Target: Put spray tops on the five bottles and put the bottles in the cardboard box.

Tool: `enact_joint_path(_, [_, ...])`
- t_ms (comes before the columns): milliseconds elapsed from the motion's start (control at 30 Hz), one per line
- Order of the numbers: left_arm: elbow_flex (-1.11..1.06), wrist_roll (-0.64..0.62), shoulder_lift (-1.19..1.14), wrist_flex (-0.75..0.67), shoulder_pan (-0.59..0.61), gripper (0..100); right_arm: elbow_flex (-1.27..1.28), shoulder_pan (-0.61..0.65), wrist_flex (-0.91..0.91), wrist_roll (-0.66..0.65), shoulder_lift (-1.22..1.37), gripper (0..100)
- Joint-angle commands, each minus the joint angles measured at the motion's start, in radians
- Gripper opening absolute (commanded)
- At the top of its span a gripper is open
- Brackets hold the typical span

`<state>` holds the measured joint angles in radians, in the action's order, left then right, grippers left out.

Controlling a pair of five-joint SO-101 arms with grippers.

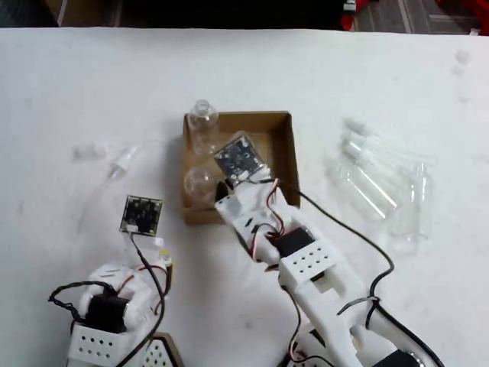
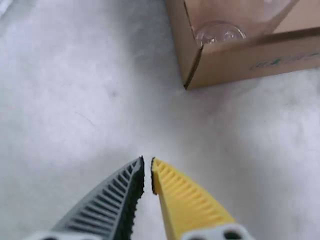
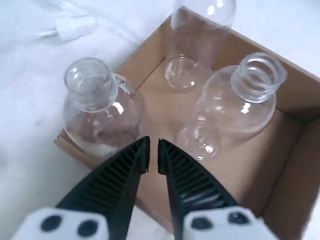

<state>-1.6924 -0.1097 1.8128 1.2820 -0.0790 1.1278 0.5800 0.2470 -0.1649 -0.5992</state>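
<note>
The cardboard box [image 1: 283, 145] sits mid-table. In it stand clear bottles without spray tops: one in a near corner [image 3: 95, 107], one with an open neck [image 3: 240, 100] and one farther back [image 3: 200, 35]. Two of them show from above [image 1: 202, 124] [image 1: 200, 183]. My right gripper [image 3: 153, 150] hangs over the box's near wall beside the corner bottle, its black fingers shut with nothing between them. My left gripper [image 2: 147, 170], grey and yellow, is shut and empty above bare table, short of the box corner [image 2: 192, 65]. More clear bottles [image 1: 382, 191] lie right of the box.
Spray tops lie loose on the white table, some left of the box [image 1: 114, 159] and some to its right [image 1: 359, 141]; one shows near the box [image 3: 75, 25]. The right arm [image 1: 306, 260] stretches over the table's front toward the box.
</note>
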Motion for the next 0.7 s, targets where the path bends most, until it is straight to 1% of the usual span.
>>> enact_joint_path(0, [0.000,-0.014,0.008,0.006,-0.013,3,-0.048,-0.025,0.002,-0.009,-0.004,1.5])
enact_joint_path(133, [0.000,-0.014,0.008,0.006,-0.013,3,-0.049,-0.058,0.002,-0.011,-0.005,1.5])
enact_joint_path(300, [0.000,-0.014,0.008,0.006,-0.013,3,-0.049,-0.047,-0.001,-0.011,0.002,1.5])
enact_joint_path(400, [0.000,-0.014,0.008,0.006,-0.013,3,-0.049,0.015,-0.004,-0.011,0.002,1.5])
enact_joint_path(467, [0.000,-0.014,0.008,0.006,-0.013,3,-0.049,0.030,-0.002,-0.011,0.001,1.5])
enact_joint_path(667, [0.000,-0.014,0.008,0.006,-0.013,3,-0.049,-0.044,-0.004,-0.008,0.001,1.5])
